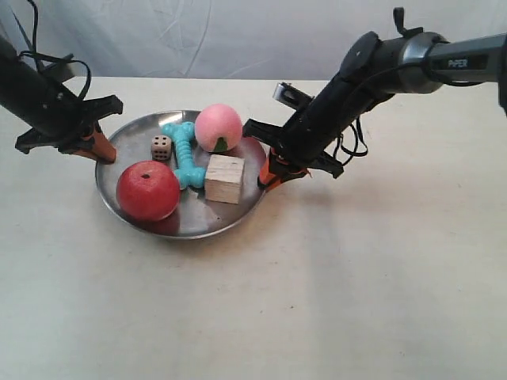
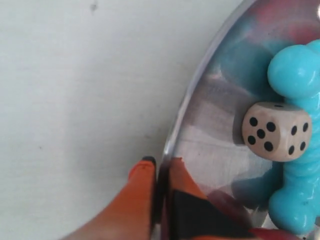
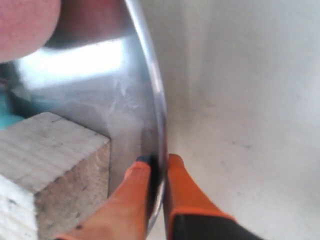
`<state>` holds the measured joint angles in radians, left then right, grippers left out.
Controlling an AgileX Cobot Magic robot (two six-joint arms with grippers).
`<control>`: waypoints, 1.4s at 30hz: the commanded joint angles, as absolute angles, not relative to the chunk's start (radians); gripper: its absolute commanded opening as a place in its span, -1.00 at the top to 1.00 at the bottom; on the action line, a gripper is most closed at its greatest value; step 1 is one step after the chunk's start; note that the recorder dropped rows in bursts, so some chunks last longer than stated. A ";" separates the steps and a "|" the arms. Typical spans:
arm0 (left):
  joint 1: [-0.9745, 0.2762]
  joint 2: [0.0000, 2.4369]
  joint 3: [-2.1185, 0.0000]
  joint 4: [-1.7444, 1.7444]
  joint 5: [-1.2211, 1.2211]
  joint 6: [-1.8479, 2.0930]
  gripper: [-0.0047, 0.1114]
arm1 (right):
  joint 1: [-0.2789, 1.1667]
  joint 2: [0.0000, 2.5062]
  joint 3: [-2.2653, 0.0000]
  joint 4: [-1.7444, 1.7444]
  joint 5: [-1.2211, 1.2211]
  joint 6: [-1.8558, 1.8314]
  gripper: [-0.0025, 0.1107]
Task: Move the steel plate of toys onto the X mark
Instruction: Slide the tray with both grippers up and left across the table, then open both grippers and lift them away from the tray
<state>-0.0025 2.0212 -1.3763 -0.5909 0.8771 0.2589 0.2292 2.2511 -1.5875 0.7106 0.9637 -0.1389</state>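
The steel plate [image 1: 131,131] is held just above the table left of centre. It carries a red apple [image 1: 147,190], a pink peach [image 1: 218,127], a turquoise bone chew [image 1: 184,153], a spotted die [image 1: 161,147] and a pale wooden cube [image 1: 225,178]. My left gripper [image 2: 161,163] is shut on the plate's rim [image 2: 197,85], close to the die [image 2: 276,131] and the chew [image 2: 298,150]. My right gripper [image 3: 159,161] is shut on the opposite rim [image 3: 150,75], beside the cube [image 3: 47,160]. The X mark is not in view.
The pale tabletop [image 1: 356,269] spreads wide in front of and to the right of the plate. A white cloth backdrop [image 1: 222,36] closes the far side. A small dark speck [image 2: 93,7] marks the table near the left gripper.
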 commanded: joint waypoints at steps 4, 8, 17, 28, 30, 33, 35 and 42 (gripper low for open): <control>0.010 2.146 -1.390 -0.465 0.742 0.198 0.92 | 0.270 2.316 -1.688 0.653 1.010 -0.157 0.96; 0.012 2.175 -1.390 -0.463 0.742 0.190 0.92 | 0.270 2.340 -1.690 0.645 0.980 -0.157 0.96; 0.012 2.175 -1.390 -0.381 0.749 0.220 0.91 | 0.270 2.356 -1.690 0.649 0.940 -0.170 0.95; 0.038 2.148 -1.390 -0.392 0.775 0.218 0.41 | 0.270 2.356 -1.690 0.649 0.940 -0.177 0.95; 0.041 2.140 -1.390 -0.412 0.771 0.220 0.39 | 0.270 2.354 -1.690 0.649 0.940 -0.180 0.95; 0.043 2.130 -1.390 -0.416 0.769 0.220 0.39 | 0.270 2.354 -1.690 0.649 0.940 -0.182 0.95; 0.043 2.127 -1.390 -0.416 0.769 0.220 0.38 | 0.270 2.354 -1.690 0.649 0.944 -0.182 0.95; 0.043 2.118 -1.390 -0.420 0.769 0.222 0.38 | 0.270 2.354 -1.690 0.649 0.955 -0.186 0.95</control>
